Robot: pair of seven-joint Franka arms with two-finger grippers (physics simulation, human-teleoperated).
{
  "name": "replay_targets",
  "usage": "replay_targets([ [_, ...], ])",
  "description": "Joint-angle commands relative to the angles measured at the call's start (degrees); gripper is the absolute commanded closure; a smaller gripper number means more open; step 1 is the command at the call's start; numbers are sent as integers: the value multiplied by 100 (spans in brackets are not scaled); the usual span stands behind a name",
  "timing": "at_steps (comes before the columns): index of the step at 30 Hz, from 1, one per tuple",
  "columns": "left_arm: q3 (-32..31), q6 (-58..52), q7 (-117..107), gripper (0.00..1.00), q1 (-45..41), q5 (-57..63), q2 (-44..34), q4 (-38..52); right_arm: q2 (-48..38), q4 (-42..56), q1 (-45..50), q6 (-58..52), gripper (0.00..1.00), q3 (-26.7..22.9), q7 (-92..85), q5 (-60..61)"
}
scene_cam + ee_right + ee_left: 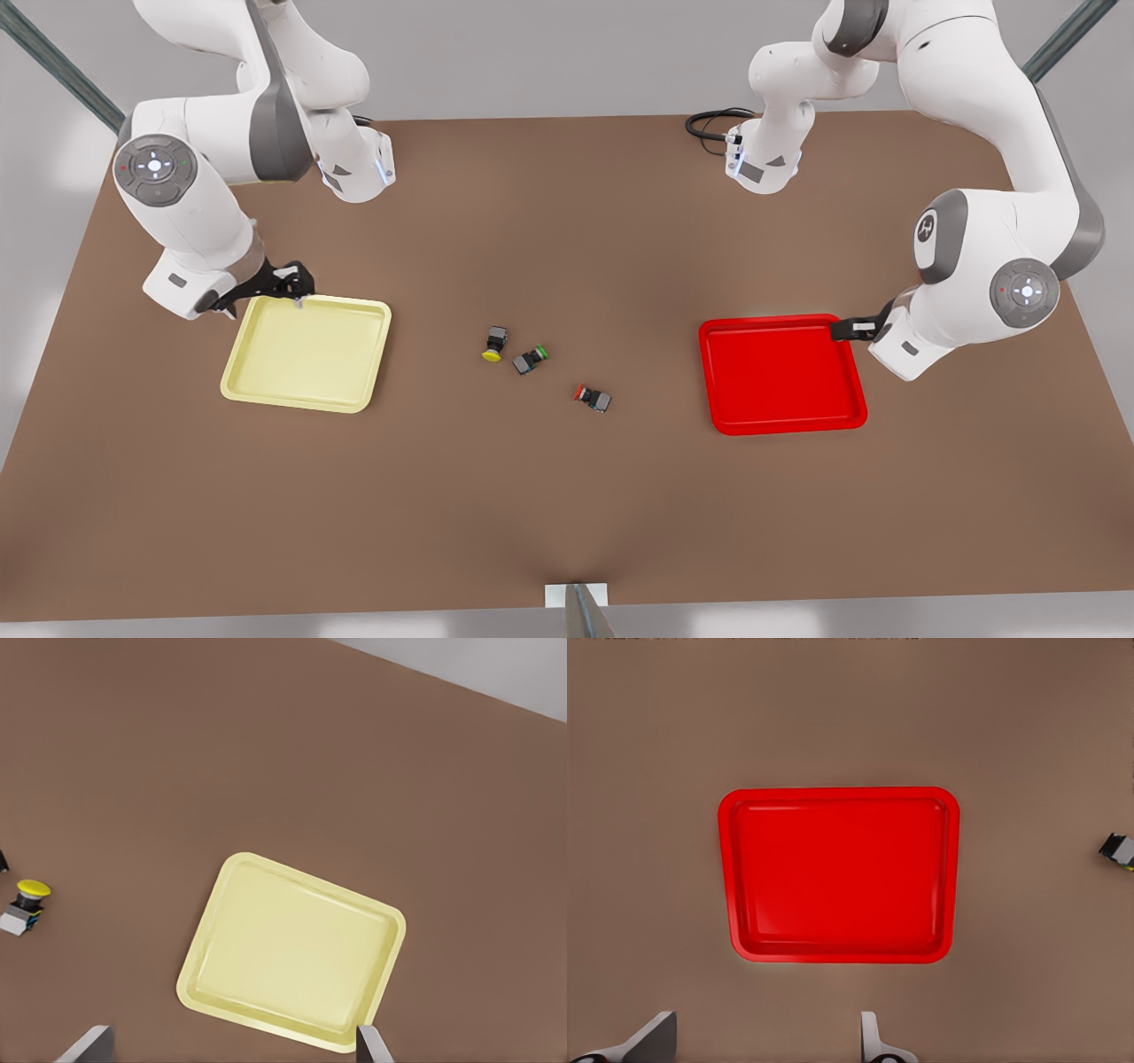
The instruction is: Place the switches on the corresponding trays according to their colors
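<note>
Three small switches lie at mid-table: the yellow-capped switch (493,344) (25,904), the red-capped switch (594,397), and between them a green-capped one (530,359). The pale yellow tray (306,354) (292,957) lies on the front view's left and holds nothing. My right gripper (297,283) (230,1045) hovers open over its far corner. The red tray (780,372) (842,873) on the front view's right is also bare. At its far right corner my left gripper (855,330) (762,1041) hangs open. Both grippers are far from the switches.
The brown table (567,496) reaches well beyond both trays, with open room in front. A black cable (709,122) loops by the arm base at the far edge. A dark switch body (1118,849) shows at the left wrist view's border, cap colour unclear.
</note>
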Motion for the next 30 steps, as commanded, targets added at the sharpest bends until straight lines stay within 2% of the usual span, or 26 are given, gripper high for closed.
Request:
replay_targets([
  [1, 0, -2, -16, 0, -7, 6, 2, 0, 0, 0, 10, 2, 0, 1, 0, 0],
  [3, -9, -11, 54, 0, -7, -3, 11, 0, 201, 18, 36, -25, 0, 1, 44, 9],
  [4, -27, -20, 37, 0, -42, -20, 3, 9, 491, 9, 281, -33, 0, 18, 692, 61],
  [7, -44, -81, -51, 0, -323, -135, 292, 360, 1326, 18, 1705, 133, 0, 36, 2546, 158],
  [9, -44, -55, -287, 0, -683, -126, 442, 448, 1713, -17, 2286, 572, 0, 36, 3320, 220],
  [12, 17, -11, -1280, 0, -1483, -108, 1030, 878, 1713, -1484, 2374, 2549, 0, 291, 4709, 615],
  [15, 17, 323, -3557, 0, -2133, -117, 1769, 1151, 2188, -1907, 2462, 3640, 0, 291, 5265, 879],
  [18, -27, 543, -5490, 0, -2503, -135, 2068, 1160, 2276, -2206, 2392, 4097, 0, 282, 5230, 853],
  [21, -9, 956, -6168, 0, -2433, -723, 2182, 1151, 2328, -2355, 2252, 4387, 0, 247, 5124, 791],
  [24, -18, 1589, -6247, 0, -2590, -873, 2437, 1151, 2504, -2338, 2164, 4572, 0, 220, 5027, 659],
  [30, 88, 1896, -6423, 0, -2977, -855, 2718, 1151, 2584, -2460, 2190, 4844, 0, 212, 5133, 686],
])
